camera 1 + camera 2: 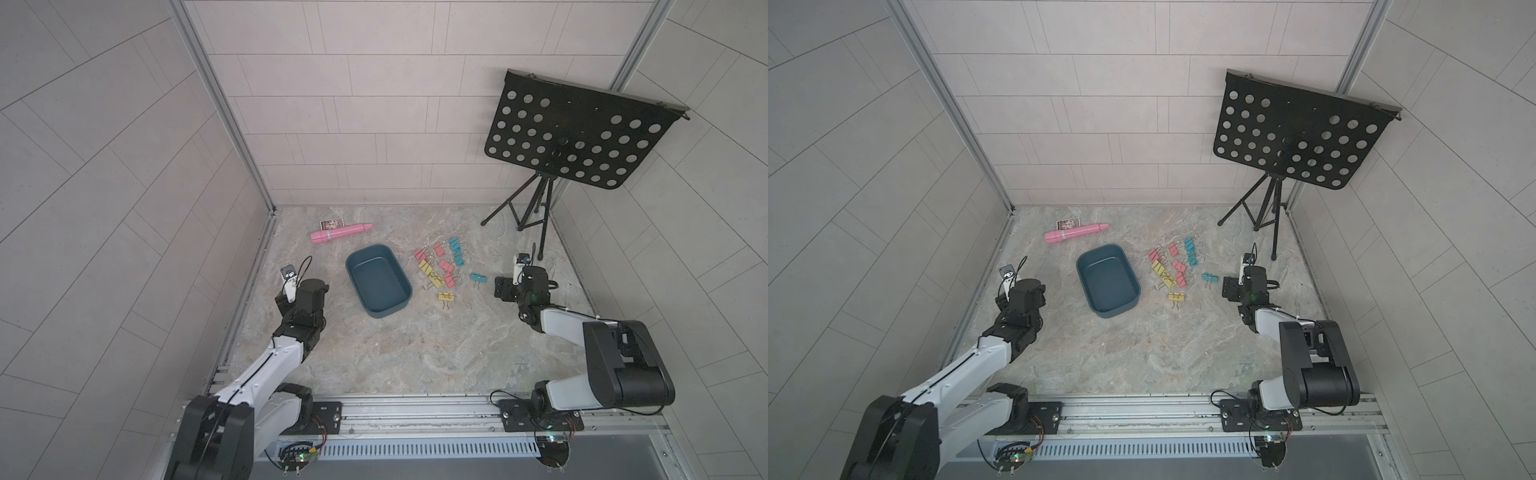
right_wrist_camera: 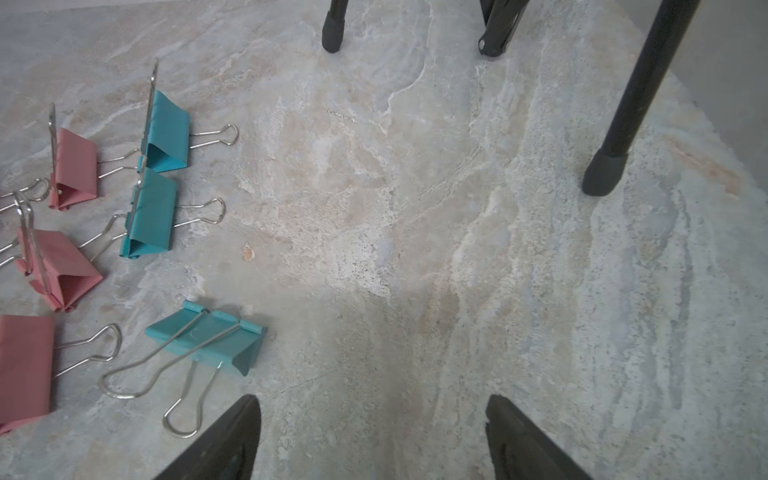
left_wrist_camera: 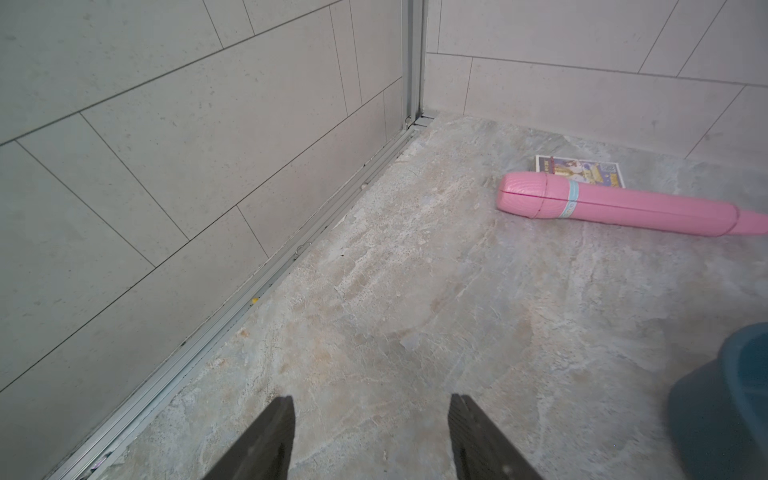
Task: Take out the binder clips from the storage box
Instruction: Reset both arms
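The storage box [image 1: 376,280] [image 1: 1106,279] is a dark teal tub in mid-table, and its inside shows bare in both top views. The binder clips [image 1: 438,266] [image 1: 1170,266] lie loose on the table to its right, pink, yellow and teal. One teal clip [image 1: 478,277] [image 2: 208,336] lies apart, just beside my right gripper [image 2: 372,399] [image 1: 519,286], which is open and holds nothing. My left gripper [image 3: 372,401] [image 1: 301,297] hangs left of the box over bare table, open and holding nothing. A corner of the box [image 3: 731,395] shows in the left wrist view.
A pink crayon-shaped tube [image 1: 340,232] [image 3: 615,203] and a small printed card [image 1: 331,224] [image 3: 579,170] lie at the back left. A black perforated music stand [image 1: 577,129] stands at the back right, with its tripod feet [image 2: 602,174] just beyond my right gripper. Tiled walls close three sides.
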{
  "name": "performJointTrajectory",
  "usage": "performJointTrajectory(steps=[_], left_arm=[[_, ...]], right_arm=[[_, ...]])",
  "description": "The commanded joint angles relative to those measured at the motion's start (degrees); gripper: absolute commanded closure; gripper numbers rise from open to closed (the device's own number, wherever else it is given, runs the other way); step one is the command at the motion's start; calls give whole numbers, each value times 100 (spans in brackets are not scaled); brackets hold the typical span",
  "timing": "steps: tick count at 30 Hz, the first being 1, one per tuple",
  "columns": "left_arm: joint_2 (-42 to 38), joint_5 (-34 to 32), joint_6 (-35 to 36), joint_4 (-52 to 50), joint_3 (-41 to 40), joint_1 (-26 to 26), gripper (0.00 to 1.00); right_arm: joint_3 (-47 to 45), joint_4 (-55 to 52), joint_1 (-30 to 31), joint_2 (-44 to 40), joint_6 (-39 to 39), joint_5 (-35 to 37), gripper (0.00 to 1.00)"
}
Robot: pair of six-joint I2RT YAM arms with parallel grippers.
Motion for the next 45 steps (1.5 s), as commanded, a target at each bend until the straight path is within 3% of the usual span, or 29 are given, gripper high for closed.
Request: performJointTrajectory(steps=[1,6,11,14,16,18,21,24,29,31,45], left_arm=[[567,-112,406,1187,-47,38,33],[1312,336,868,1807,272,65,33],[1695,585,1315,1767,586,82,33],[1772,487,1501,2187,480,87,33],[2033,525,1547,2998,198,129,32],[2423,797,1516,3708,19,280,31],[2672,912,1480,3481,249,360,32],[2616,1297,1379,3213,325,546,32],[2592,1603,1305,2970,412,696,25],[2577,1602,1305,2977,403,692,0],[2559,1595,1338,2979,403,678,0]], right_arm=[[-110,998,-5,-72,-178,194,7],[-596,1964,40,-164,-442,624,0],[-1141,4390,148,1067,-518,820,0],[-714,2793,151,609,-532,829,0],[-620,3109,166,904,-610,677,0],[-555,2635,175,694,-610,731,0],[-608,3052,186,882,-596,724,0],[-524,2705,187,781,-592,732,0],[-553,2852,182,831,-576,736,0],[-518,2759,173,809,-548,778,0],[-541,2818,175,822,-536,799,0]])
